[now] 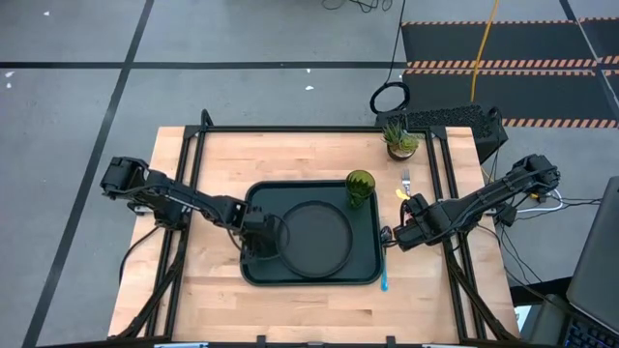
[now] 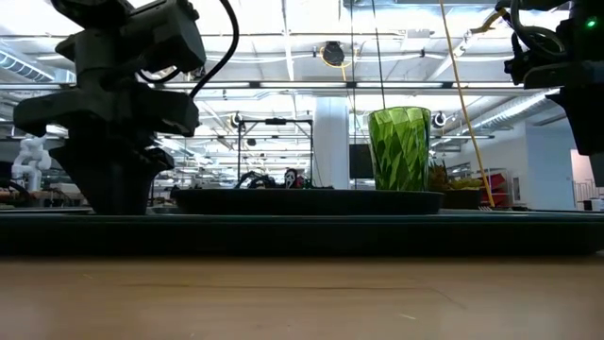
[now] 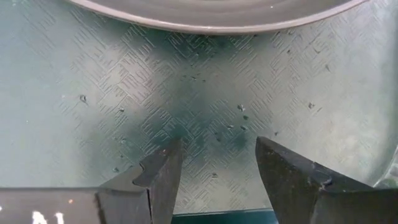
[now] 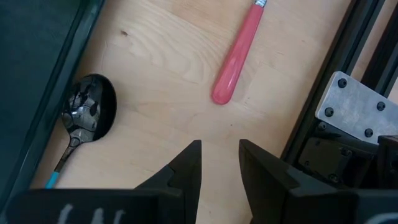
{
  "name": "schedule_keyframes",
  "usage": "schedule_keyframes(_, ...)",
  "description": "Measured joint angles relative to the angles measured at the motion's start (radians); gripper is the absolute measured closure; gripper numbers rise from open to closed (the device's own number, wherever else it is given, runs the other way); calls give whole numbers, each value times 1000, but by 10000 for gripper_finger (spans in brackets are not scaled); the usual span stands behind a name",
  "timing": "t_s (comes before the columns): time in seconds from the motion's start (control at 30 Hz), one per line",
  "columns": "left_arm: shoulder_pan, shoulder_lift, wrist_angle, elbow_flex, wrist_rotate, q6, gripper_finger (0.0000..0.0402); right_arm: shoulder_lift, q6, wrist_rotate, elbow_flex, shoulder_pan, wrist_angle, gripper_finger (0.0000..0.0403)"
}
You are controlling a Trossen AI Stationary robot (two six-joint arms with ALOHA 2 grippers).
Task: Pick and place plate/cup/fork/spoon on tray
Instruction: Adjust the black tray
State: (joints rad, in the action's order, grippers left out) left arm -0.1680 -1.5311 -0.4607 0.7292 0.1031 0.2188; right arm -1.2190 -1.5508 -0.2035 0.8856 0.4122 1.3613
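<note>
plate and cup on tray, cutlery still on the table

high view: tray (image 1: 253, 275) sits mid-table. plate (image 1: 314, 237) lies flat inside it, cup (image 1: 360, 188) upright in the far right corner of the tray. left gripper (image 1: 259, 240) is over the tray's left part, just beside the plate rim. right gripper (image 1: 395, 235) hovers over bare wood just off the tray's right edge. fork (image 1: 406, 181) lies on the table beside the small potted plant (image 1: 399, 138). spoon (image 1: 384, 278) lies along the tray's right edge, blue handle toward the near side.

low view: cup (image 2: 399, 149) stands upright, translucent green, faceted. plate and tray read as one dark band, hard to separate. dark gripper mass at picture left is low over the tray.

left wrist view: left fingers (image 3: 163, 180) are apart with nothing between them, over textured tray floor. plate rim (image 3: 211, 17) lies just ahead, not touched.

right wrist view: right fingers (image 4: 188, 169) stand narrowly apart, empty, above wood. spoon bowl (image 4: 91, 113) is shiny, right beside the tray lip. fork handle (image 4: 235, 59) is red-pink, ahead of the gripper, tines out of view.

judgement: next is a cutlery pick by the right arm. fork handle is closest in line. spread the fingers wider, square them across the handle, come down vertical, grip mid-handle so it doesn't pivot. the spoon is tight to the tray lip, so a finger may foul the lip.
</note>
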Motion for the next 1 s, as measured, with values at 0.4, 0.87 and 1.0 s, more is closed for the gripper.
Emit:
schedule_keyframes(0.4,0,0,-1,0,-15,-27,192,0,0,0,0,0,-1,303)
schedule_keyframes(0.87,29,0,-2,0,-28,-34,192,0,0,25,0,0,-12,303)
schedule_keyframes(1.0,28,0,-2,0,-21,-26,192,0,3,25,0,0,-12,303)
